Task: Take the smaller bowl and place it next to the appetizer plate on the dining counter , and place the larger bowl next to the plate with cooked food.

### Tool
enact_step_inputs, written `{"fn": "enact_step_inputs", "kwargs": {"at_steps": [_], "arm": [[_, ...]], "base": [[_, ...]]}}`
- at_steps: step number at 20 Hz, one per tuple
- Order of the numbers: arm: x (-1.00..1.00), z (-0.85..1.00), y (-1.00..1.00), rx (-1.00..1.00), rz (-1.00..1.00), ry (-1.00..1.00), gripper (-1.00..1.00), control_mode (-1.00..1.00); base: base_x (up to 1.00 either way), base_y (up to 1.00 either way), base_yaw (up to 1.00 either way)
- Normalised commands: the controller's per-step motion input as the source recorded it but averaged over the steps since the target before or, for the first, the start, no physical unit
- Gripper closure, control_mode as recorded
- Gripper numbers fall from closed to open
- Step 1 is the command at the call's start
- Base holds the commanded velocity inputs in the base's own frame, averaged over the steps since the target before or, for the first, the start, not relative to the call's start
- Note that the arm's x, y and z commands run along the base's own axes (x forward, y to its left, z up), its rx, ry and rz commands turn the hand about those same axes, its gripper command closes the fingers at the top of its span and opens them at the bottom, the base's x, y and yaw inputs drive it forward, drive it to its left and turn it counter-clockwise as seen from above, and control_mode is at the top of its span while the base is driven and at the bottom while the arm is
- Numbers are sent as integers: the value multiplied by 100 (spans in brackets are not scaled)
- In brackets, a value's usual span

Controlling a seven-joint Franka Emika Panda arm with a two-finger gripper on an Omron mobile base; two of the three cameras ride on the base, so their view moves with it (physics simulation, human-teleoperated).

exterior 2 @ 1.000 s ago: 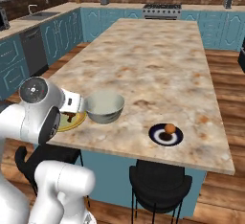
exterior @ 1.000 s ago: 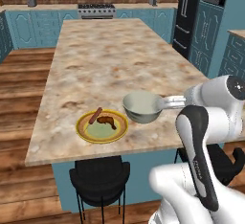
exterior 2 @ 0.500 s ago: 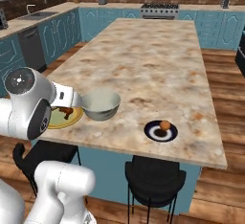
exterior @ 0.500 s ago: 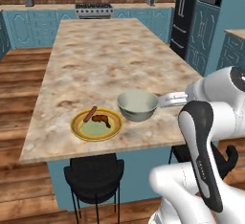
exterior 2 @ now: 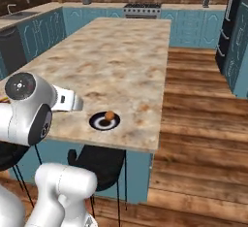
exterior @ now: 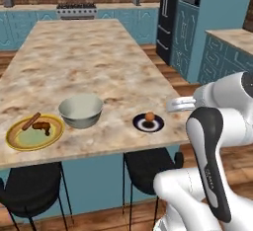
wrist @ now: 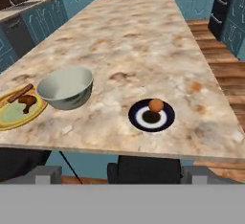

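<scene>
Left base view: dining counter (exterior: pixel 89 57) running long from foreground to far wall, beige-orange marbled top on teal base, black stools (exterior: pixel 148 168) tucked under the near edge. Near that edge, three containers in a row. Farthest left: plate with cooked food (exterior: pixel 34 132), yellow rim, greenish centre, holding a brown sausage along its upper left and a darker meat piece toward the middle. Just beside it on the right, apparently apart from the rim: larger bowl (exterior: pixel 81 110), deep, grey-beige, upright, glossy pale interior with nothing inside. Further right, well apart from the bowl: small dark plate (exterior: pixel 148 123) with a white ring, carrying one small round orange-brown item (exterior: pixel 149 117). Hand view: same order, plate with cooked food (wrist: pixel 19 108) cut by the left frame edge, larger bowl (wrist: pixel 65 88) next, small dark plate (wrist: pixel 151 115) near centre. Gripper (wrist: pixel 115 173) off the near counter edge, fingertips (wrist: pixel 46 173) set wide apart, nothing between them. Right base view: small dark plate (exterior 2: pixel 104 121) close to the counter's near corner.
</scene>
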Motion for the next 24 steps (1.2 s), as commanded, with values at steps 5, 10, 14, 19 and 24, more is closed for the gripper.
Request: {"fn": "enact_step_inputs", "kwargs": {"at_steps": [5,10,14,19,24], "arm": [[0,0,0,0,0,0,-100,100],[0,0,0,0,0,0,-100,100],[0,0,0,0,0,0,-100,100],[0,0,0,0,0,0,-100,100],[0,0,0,0,0,0,-100,100]], "base": [[28,-100,-5],[15,-100,-4],[61,-100,-1],[76,-82,0],[100,11,0]]}}
